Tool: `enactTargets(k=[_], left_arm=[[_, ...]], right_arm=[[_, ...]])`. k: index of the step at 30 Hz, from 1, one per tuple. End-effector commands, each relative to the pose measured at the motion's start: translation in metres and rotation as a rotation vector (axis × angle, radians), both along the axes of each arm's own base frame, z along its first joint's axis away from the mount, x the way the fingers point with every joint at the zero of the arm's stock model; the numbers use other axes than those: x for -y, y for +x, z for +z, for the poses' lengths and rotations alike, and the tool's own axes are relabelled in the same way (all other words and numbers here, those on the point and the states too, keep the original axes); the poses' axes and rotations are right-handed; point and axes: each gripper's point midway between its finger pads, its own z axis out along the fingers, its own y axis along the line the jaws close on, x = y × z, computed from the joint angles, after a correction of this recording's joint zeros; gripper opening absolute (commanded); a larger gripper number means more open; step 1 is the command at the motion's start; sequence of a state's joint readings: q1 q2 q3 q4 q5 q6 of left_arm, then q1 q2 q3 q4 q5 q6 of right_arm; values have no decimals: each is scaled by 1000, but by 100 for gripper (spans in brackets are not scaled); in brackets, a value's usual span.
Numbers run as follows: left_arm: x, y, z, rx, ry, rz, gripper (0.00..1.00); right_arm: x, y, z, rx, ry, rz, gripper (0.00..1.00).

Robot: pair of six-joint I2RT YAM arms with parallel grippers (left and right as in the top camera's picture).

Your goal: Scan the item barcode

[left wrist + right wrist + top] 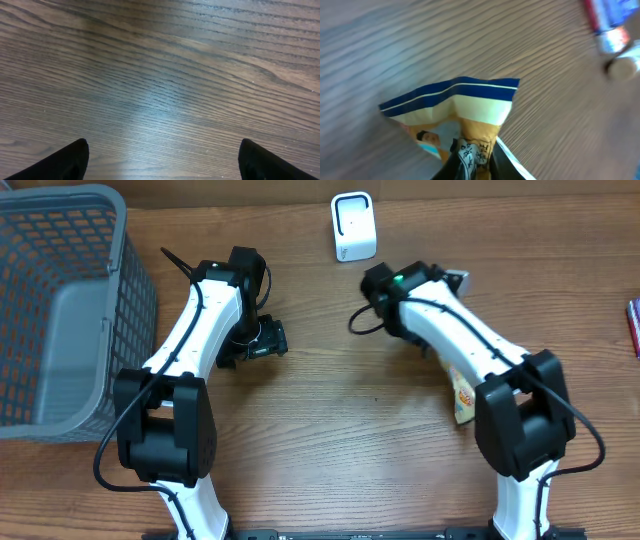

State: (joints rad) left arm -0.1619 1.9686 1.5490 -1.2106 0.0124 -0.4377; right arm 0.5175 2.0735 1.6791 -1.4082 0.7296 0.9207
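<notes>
Right fingers [449,170]: close together, pinching the lower end of a yellow-and-orange foil snack packet [455,107] with a blue-and-white striped top edge.
Right gripper [470,159]: at 6 o'clock in the wrist view; the snack packet fans out from it toward 12 o'clock, above the table.
Left fingers [67,161]: spread wide, one tip in each lower corner of the wrist view, touching nothing.
Left gripper [162,162]: only the bare brown wood-grain table [160,75] shows between its tips.
Snack packet, overhead: at about 4 o'clock on the table [462,395], mostly hidden under the right arm's white link; only a strip of it shows.
Left gripper, overhead [262,340]: left of centre, at about 10 o'clock from the table's middle.
Barcode scanner: a white box-shaped barcode scanner [352,225] stands at 12 o'clock, well apart from the snack packet.
Basket: a grey plastic mesh basket [140,290] fills the 9 to 10 o'clock side.
Tube: a blurred red-and-blue tube with a pale cap [607,30] lies at 2 o'clock in the right wrist view, and at the 3 o'clock edge overhead [634,325].
</notes>
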Motion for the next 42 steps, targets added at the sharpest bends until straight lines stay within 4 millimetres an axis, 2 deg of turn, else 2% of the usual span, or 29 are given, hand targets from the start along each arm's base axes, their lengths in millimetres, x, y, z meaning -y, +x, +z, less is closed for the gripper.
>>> enactTargets(k=[1,3,4,5,6,9,12,13,14,17,21,22,24,26,28,34,38,42], left_arm=[[1,-1,-3,-8,-7,-16,88],[1,-1,-3,-7,-7,-16,89],[1,-1,-3,-7,-7,-16,89],[1,-1,-3,-8,-7,-16,90],[1,-1,-3,-8,-7,-16,90],[1,-2,-3,-11,-7,-16,90],[1,-3,-3,-18,-9,-16,91],[4,-4,-3,-21,-24,-25,89],[10,-5,-2,-25,-64,-52,88],[46,-9,3,-30,-266,-157,88],[91,-14,12,-18,-508,-238,89],[100,-16,12,-15,-541,-248,93],[115,-17,8,1,-583,-278,100],[138,-22,-4,26,-626,-323,100],[150,-25,-12,39,-645,-334,100],[177,-25,-25,74,-661,-301,100],[193,-28,-27,74,-671,-273,100],[209,-29,-25,93,-678,-289,100]], right_arm=[[-58,-14,-6,-56,222,32,14],[-84,-15,-1,-78,323,70,24],[-95,-14,3,-88,369,93,49],[-105,-14,7,-96,409,115,67],[-116,-13,13,-106,459,143,74],[-143,-11,29,-127,592,205,74],[-142,-6,51,-109,611,234,76],[-136,-3,58,-101,597,239,84],[-127,1,68,-91,584,234,100],[-97,5,85,-117,559,243,100],[-53,9,89,-143,550,144,100],[-39,9,89,-148,548,108,100],[-16,15,88,-141,556,55,100],[20,22,88,-123,583,-31,100],[36,24,87,-112,605,-77,100],[66,26,85,-98,662,-164,100],[74,24,82,-120,669,-151,100],[74,22,79,-139,668,-133,100]])
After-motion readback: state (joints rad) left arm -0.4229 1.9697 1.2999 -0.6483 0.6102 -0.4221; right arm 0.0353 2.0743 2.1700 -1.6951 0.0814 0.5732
